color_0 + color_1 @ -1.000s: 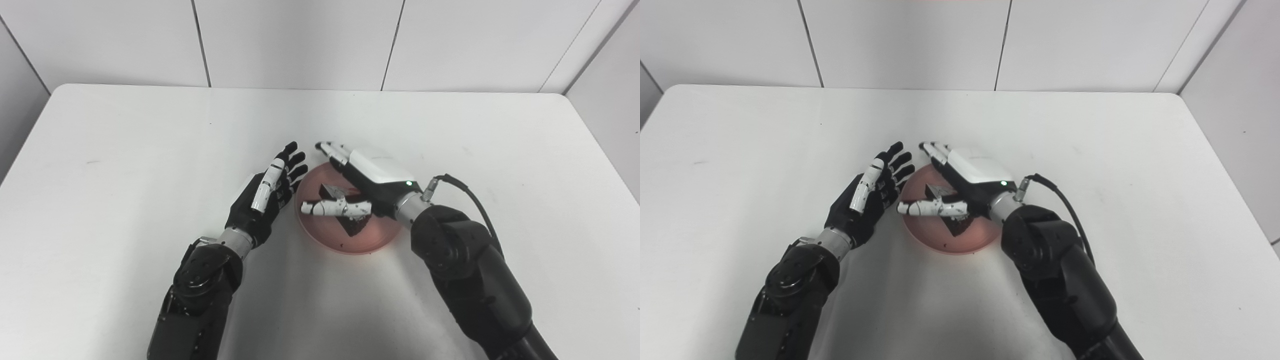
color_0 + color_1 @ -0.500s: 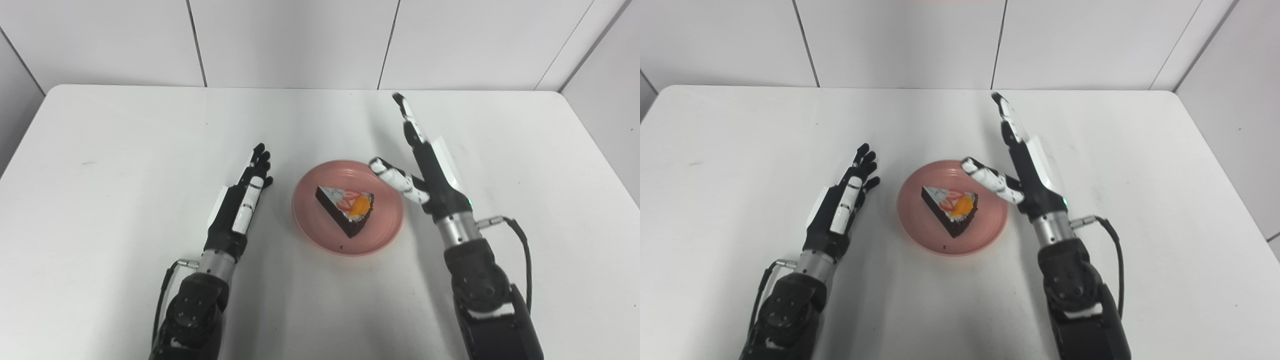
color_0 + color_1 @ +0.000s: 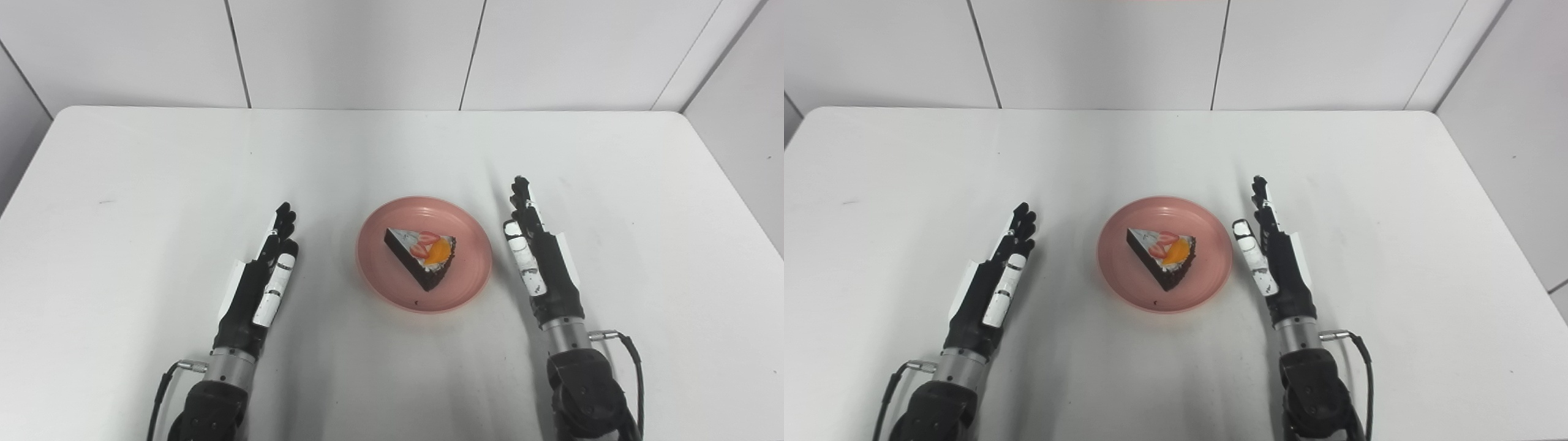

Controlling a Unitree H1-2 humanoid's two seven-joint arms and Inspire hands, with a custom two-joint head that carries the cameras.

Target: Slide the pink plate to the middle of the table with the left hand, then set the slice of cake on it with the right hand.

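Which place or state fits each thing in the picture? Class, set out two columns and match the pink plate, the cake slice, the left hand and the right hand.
Column one:
1. pink plate
2. cake slice
3. left hand
4. right hand

Column two:
a. open, beside the plate's right edge
b. on the plate, topped with fruit
c. open, apart from the plate on its left
d. on the white table, between both hands

Pairs: 1-d, 2-b, 3-c, 4-a
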